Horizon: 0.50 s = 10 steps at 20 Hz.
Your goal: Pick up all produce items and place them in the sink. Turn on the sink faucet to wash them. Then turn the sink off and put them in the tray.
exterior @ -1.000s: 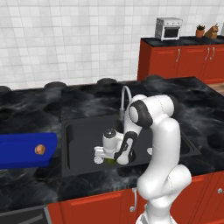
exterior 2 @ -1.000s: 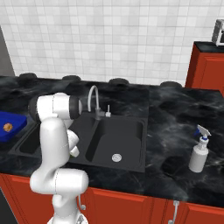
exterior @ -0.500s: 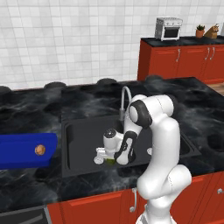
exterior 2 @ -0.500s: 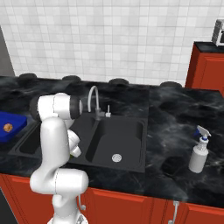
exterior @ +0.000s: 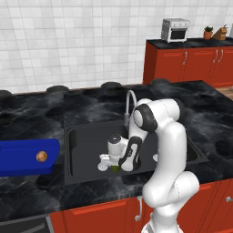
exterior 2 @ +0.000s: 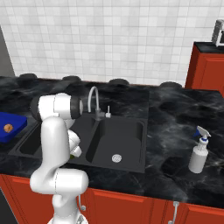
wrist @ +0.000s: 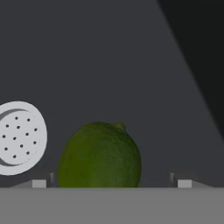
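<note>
Dark green lime (wrist: 99,155) on the black sink (exterior: 84,139) floor, left basin, just beside the round silver drain (wrist: 21,138); seen as a small green spot under the claw (exterior: 110,164) from the left base camera. Sits between the two fingertips (wrist: 38,183), claw spread wide and holding nothing. Judged light, firm and round, with a pebbled rind, so likely to roll or squirt out on the smooth basin floor if pinched off-centre. Best taken across the widest middle, pads on opposite flanks. Nearly spherical, so hardly any long axis; small stem nub up and slightly right in the hand camera. Tan-brown piece (exterior: 42,156) already lying in the blue tray (exterior: 18,150) on the surface left of the sink. Faucet (exterior 2: 93,99) behind the divider, no water seen running.
</note>
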Motion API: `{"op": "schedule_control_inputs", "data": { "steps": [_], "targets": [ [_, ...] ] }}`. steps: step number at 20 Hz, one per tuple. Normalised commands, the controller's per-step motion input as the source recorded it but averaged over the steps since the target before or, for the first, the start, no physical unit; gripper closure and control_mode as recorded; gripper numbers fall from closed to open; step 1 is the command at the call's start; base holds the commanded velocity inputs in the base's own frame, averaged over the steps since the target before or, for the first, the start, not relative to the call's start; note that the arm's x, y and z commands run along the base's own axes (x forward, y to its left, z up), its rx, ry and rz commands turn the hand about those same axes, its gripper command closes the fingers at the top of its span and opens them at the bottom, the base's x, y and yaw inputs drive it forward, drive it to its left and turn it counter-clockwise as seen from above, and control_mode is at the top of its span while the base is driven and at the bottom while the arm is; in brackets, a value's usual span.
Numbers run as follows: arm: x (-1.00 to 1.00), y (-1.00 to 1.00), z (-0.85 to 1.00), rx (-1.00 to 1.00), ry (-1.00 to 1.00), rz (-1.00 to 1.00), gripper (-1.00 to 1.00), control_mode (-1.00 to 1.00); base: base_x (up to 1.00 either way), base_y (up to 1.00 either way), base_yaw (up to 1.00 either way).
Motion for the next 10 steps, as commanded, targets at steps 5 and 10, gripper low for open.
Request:
{"op": "schedule_control_inputs", "data": {
  "steps": [5,10],
  "targets": [
    [0.22,-0.03,-0.57,0.05,-0.03,0.08,-1.0,-1.0,0.0,0.0,0.0],
    [0.21,-0.03,-0.59,0.05,-0.04,0.08,-1.0,-1.0,0.0,0.0,0.0]
  ]
}}
